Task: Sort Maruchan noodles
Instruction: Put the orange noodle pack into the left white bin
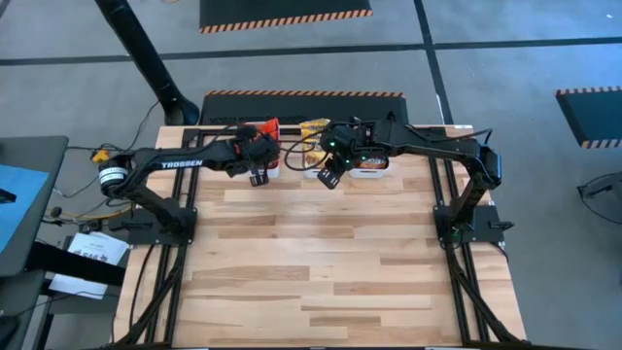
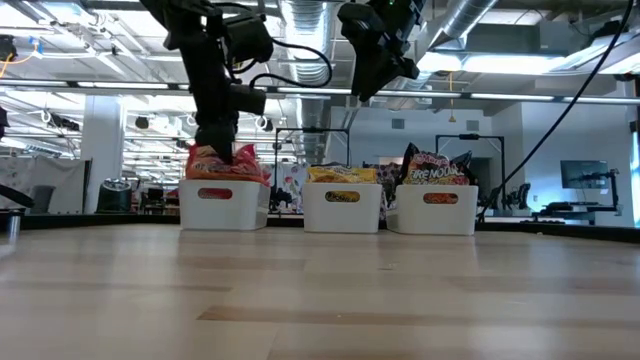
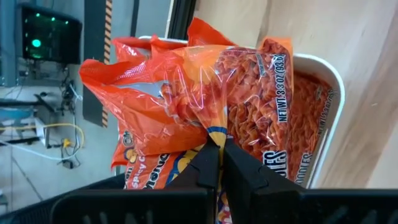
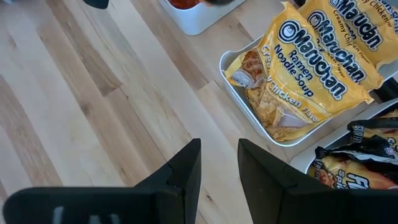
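Three white trays stand in a row at the table's far edge. The left tray (image 2: pixel 223 207) holds red Maruchan packets (image 2: pixel 222 163), the middle tray (image 2: pixel 343 208) holds yellow ones (image 4: pixel 311 59), and the right tray (image 2: pixel 432 212) holds dark ones (image 4: pixel 357 155). My left gripper (image 3: pixel 217 163) is down over the left tray, shut on a red packet (image 3: pixel 249 93). My right gripper (image 4: pixel 219 163) is open and empty, high above the table in front of the middle tray; it also shows in the low view (image 2: pixel 375 75). My left gripper pinches the red packet's crimped edge (image 3: pixel 215 129) between its two fingers. The fingers come from above, pointing down into the left tray. The packet stands among other red packets, its lower part inside the tray.
Bare wooden tabletop (image 1: pixel 321 262) stretches from the trays to the near edge. The dark frame rails (image 1: pixel 442 224) run along both sides of the table. Cables hang near the left arm (image 1: pixel 185 165).
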You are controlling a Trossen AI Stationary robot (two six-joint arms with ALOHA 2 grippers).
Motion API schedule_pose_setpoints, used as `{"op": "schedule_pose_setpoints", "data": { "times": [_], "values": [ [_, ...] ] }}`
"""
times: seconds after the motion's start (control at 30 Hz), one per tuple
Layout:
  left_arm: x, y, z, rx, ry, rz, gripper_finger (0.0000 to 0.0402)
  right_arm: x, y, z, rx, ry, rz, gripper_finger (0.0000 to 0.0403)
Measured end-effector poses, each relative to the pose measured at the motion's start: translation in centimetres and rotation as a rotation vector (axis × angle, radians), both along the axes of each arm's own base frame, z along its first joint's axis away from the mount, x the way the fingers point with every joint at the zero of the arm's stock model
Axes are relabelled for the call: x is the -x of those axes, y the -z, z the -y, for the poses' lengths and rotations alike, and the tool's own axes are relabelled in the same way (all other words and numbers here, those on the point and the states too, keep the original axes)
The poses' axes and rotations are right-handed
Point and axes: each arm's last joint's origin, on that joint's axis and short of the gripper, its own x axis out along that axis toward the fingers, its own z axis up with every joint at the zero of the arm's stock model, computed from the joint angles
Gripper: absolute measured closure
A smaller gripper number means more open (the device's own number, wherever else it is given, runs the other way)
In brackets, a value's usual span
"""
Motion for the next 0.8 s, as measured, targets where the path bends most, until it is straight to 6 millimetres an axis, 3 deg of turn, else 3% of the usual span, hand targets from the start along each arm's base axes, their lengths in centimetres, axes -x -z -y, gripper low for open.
{"op": "schedule_pose_setpoints", "data": {
  "times": [0.37,0.8],
  "values": [
    [0.5,0.1,-0.9,0.096,0.070,0.001,0.0394,0.0,0.0,0.0,0.000,0.001,-0.001,0.0271],
    [2.0,0.5,-2.9,0.238,0.093,0.017,0.0308,0.0,0.0,0.0,0.001,0.001,-0.001,0.0271]
  ]
}}
